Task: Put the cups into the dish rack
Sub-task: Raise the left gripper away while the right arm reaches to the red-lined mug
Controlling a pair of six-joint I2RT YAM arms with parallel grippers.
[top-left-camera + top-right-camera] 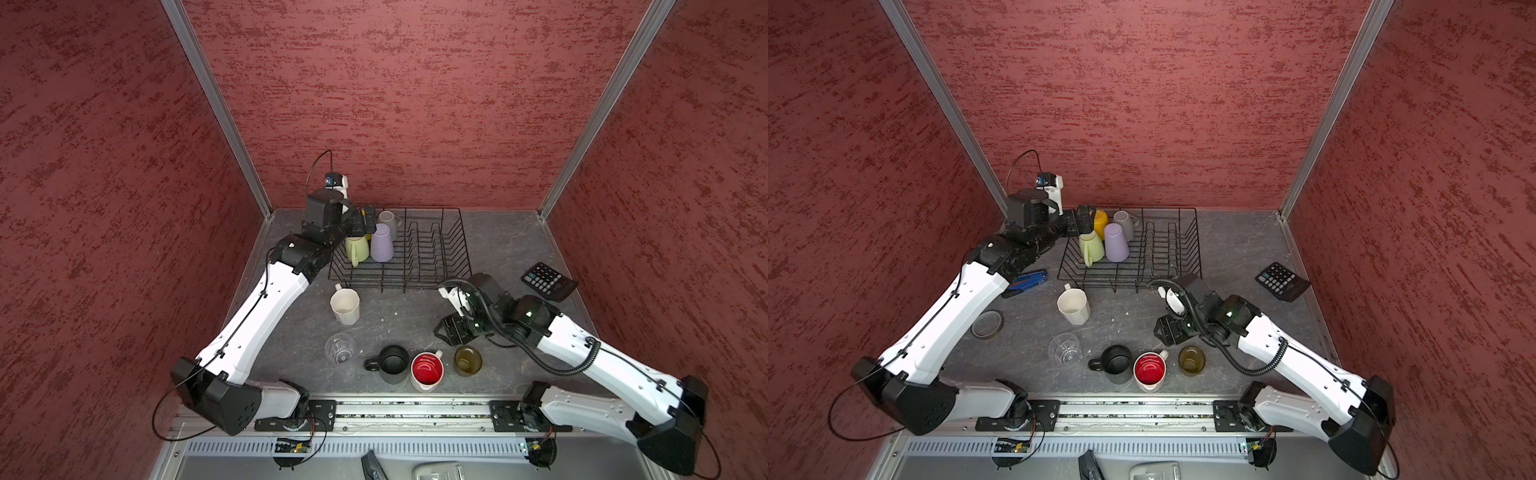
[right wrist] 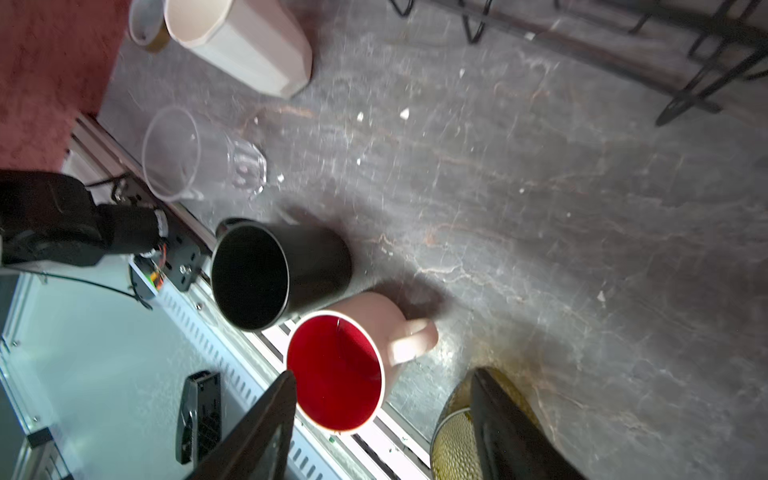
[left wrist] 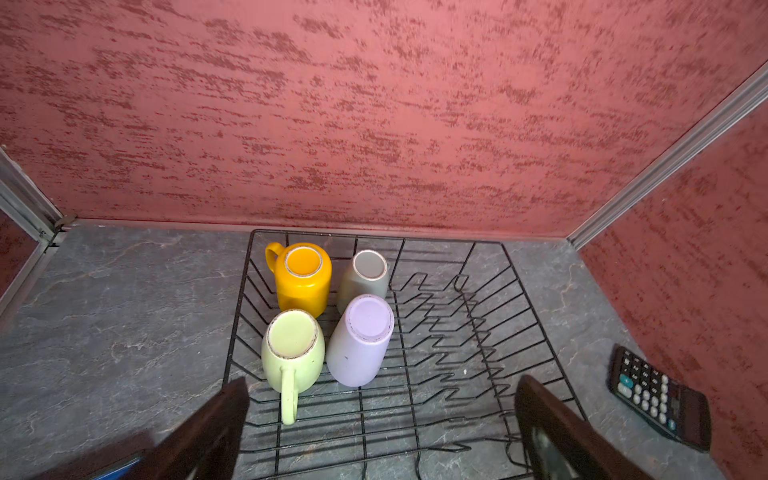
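closest to the lens, two white-and-black arms rise from the front rail: the left arm (image 1: 257,316) stretches to the far left end of the dish rack (image 1: 419,266), and the right arm (image 1: 615,365) bends in over the near row of cups. everything sits on the grey stone-look table (image 1: 498,245). the black wire rack stands at the back near the wall. four cups are upside down in its left end: the yellow mug (image 3: 303,282) and grey mug (image 3: 363,278) behind, the pale green mug (image 3: 293,349) and lilac tumbler (image 3: 361,345) in front. the left gripper (image 3: 382,386) hangs above them, its jaws spread wide with nothing between them. the right gripper (image 2: 382,376) has its jaws partly apart and clamps nothing. one finger overlaps the rim of the olive-brown glass (image 1: 467,360), though i cannot tell if it touches. five cups stand upright on the table: the white faceted mug (image 1: 345,306) just before the rack, then the black mug (image 1: 392,363), the red-inside mug (image 1: 427,370) just beside it, the olive-brown glass and the clear glass (image 1: 340,348). a calculator (image 1: 548,281) lies near the right wall, and a tape roll (image 1: 987,324) lies by the left arm.
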